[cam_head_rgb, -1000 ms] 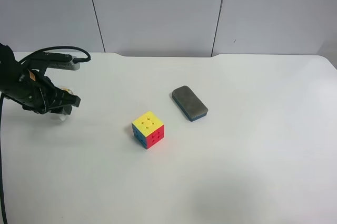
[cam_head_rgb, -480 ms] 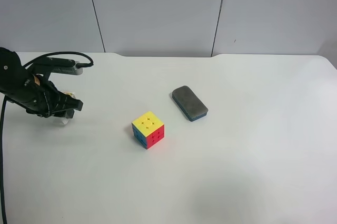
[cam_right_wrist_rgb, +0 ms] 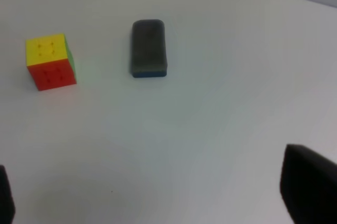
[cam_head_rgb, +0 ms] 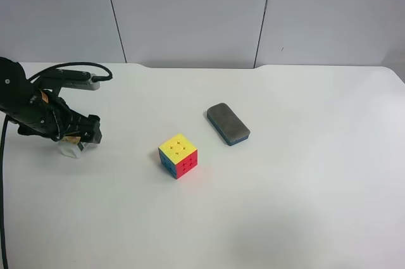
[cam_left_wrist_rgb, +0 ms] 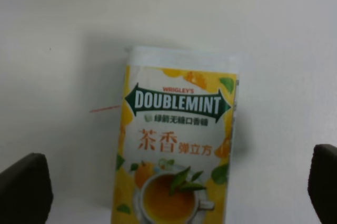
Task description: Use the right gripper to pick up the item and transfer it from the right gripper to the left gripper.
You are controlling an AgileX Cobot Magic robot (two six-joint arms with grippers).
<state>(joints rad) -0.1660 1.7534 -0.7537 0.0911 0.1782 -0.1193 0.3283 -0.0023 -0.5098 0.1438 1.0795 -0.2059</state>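
Left tool (cam_left_wrist_rgb: 174,187): released, with the two dark fingertips far apart at the edges of the left wrist view; it grasps nothing

Item (cam_left_wrist_rgb: 176,145): the small carton with orange print and green lettering is on the table (cam_left_wrist_rgb: 63,23), between the open fingers and touching neither of them, as far as we can see

Right tool (cam_right_wrist_rgb: 158,190): also released and empty, hanging over bare table well away from the item

Which arm: the left wrist view looks straight at the item, so we take the arm at the exterior high view's left for the left arm

Step in hand: we judge that the item is now on the left side and the left tool should leave it there

How to do it well: we would lift the tool straight up and keep the jaws wide until the fingers are clear, because a sideways move could push the light carton

Risk: the carton lies flat, but a small touch may still push it

Further out: the puzzle cube (cam_head_rgb: 178,155) and the eraser block (cam_head_rgb: 228,123) are well apart from the item, and we would not go near them
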